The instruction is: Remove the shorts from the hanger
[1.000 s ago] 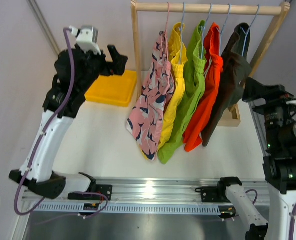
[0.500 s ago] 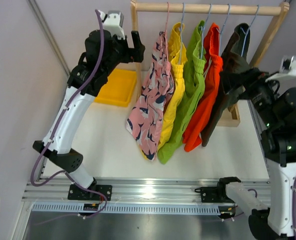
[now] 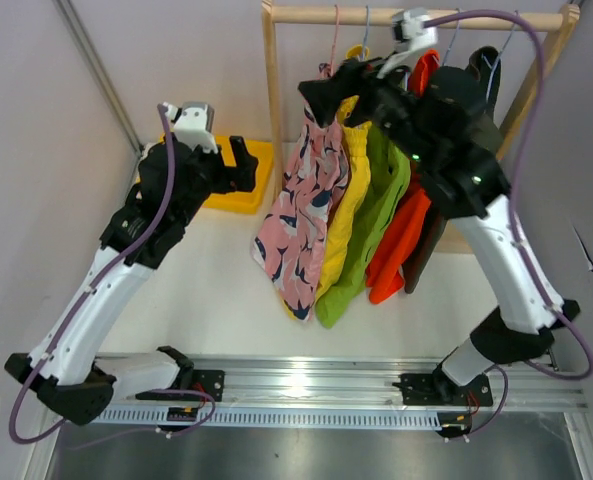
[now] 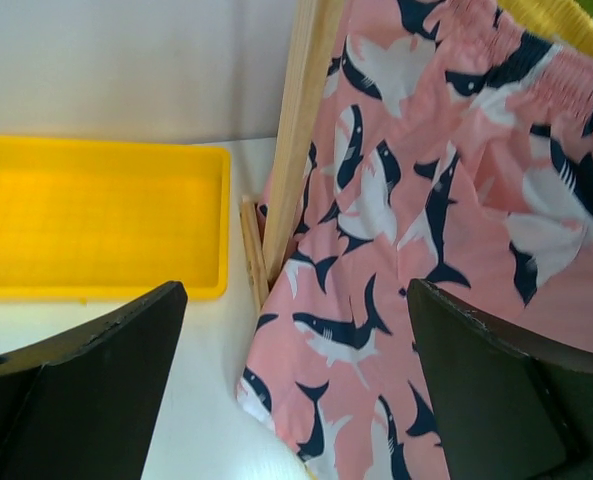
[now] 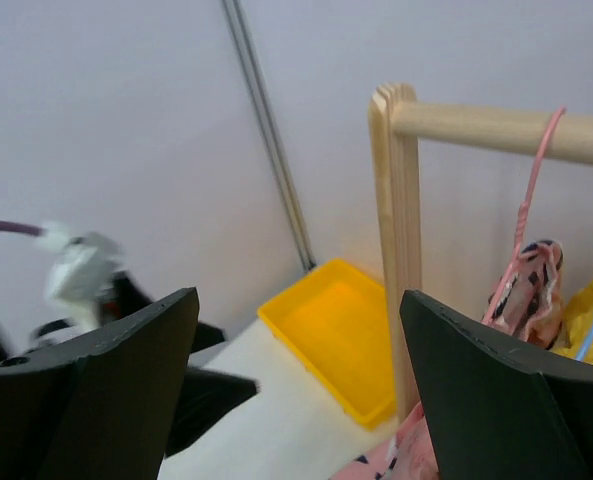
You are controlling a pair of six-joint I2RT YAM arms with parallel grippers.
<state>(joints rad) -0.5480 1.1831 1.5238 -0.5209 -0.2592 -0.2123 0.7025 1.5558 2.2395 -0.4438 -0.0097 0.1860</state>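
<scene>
Five pairs of shorts hang on wire hangers from a wooden rail (image 3: 306, 14): pink shark-print (image 3: 301, 215), yellow (image 3: 348, 190), lime green (image 3: 376, 215), orange (image 3: 406, 240) and dark olive-brown (image 3: 428, 245), this last one mostly hidden behind my right arm. My right gripper (image 3: 321, 95) is open and empty, high up beside the top of the pink shorts; its view shows the pink hanger (image 5: 526, 220) just right of its jaws. My left gripper (image 3: 241, 165) is open and empty, left of the rack post, facing the pink shorts (image 4: 426, 230).
The rack's wooden left post (image 3: 272, 100) stands between my left gripper and the shorts, and also shows in the left wrist view (image 4: 301, 130). A yellow tray (image 3: 259, 175) lies on the white table behind the left gripper. The right arm crosses in front of the rail.
My right arm has swung from the right side across the rack to the pink shorts' top. My left arm has dropped back from the post top to above the tray.
</scene>
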